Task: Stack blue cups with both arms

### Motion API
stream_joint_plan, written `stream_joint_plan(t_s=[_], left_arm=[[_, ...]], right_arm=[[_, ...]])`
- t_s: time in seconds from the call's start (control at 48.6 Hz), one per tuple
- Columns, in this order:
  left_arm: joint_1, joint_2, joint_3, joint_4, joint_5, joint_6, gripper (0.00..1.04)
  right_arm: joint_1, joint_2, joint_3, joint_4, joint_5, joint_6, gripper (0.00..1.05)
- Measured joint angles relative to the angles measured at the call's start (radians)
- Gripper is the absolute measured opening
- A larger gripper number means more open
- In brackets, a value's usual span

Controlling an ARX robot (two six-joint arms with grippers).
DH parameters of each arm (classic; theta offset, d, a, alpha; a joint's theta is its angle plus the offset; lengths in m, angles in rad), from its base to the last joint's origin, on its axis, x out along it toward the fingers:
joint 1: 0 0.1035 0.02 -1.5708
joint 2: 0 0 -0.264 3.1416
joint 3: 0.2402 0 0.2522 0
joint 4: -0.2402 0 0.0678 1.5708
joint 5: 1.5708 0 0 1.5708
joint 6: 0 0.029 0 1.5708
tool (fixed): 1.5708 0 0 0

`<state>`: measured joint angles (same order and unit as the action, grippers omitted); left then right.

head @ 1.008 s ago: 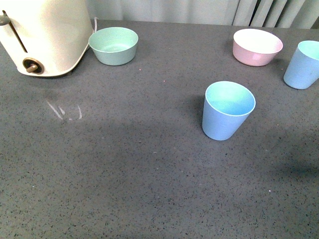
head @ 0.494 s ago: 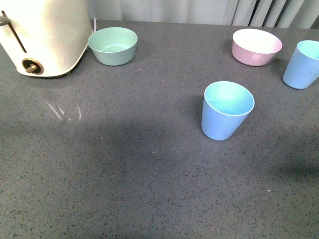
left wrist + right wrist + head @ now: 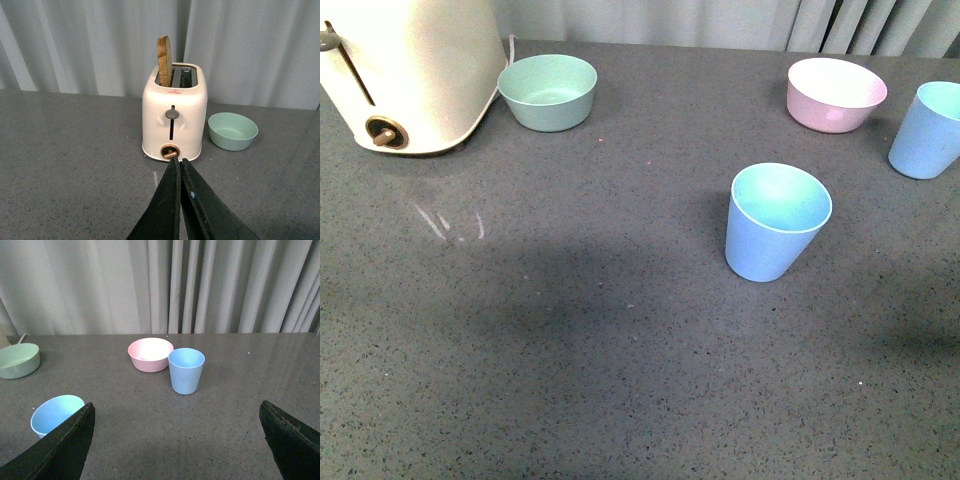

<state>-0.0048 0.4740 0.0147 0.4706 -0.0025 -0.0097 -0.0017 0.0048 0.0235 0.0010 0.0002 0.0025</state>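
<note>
The left pincer (image 3: pixel 179 167) is pointing at the toaster (image 3: pixel 174 117), clenched and gripping nothing. One cup (image 3: pixel 777 222) is standing upright on the counter (image 3: pixel 570 350), right of centre. The second cup (image 3: pixel 925 130) is standing upright at the far right, near the pink bowl (image 3: pixel 836 93). The right pincer (image 3: pixel 176 410) is gaping, released, and facing that second cup. Being thin matte plastic, both are probably feeling light, stiff and not slippery. Pinching across the wall just under the rim is looking safest. They are showing light blue outsides, narrowing bases and paler aqua insides.
</note>
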Motion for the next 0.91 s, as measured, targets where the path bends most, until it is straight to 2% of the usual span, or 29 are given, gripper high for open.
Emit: stream_joint_plan(t_s=[0.309,0.741,0.823,0.905], left_arm=[[0.000,-0.160,0.000,-0.157,0.000,0.000,0.02],[0.000,-0.302,0.000,-0.298,0.000,0.000,0.02],[0.000,-0.421,0.000,-0.449,0.001,0.000,0.02],[0.000,-0.465,0.000,-0.466,0.000,0.000,0.02]], right_arm=[[0.000,0.000,0.000,0.000,0.000,0.000,0.96],[0.000,0.000,0.000,0.000,0.000,0.000,0.96],[0.000,0.000,0.000,0.000,0.000,0.000,0.96],[0.000,0.000,0.000,0.000,0.000,0.000,0.96]])
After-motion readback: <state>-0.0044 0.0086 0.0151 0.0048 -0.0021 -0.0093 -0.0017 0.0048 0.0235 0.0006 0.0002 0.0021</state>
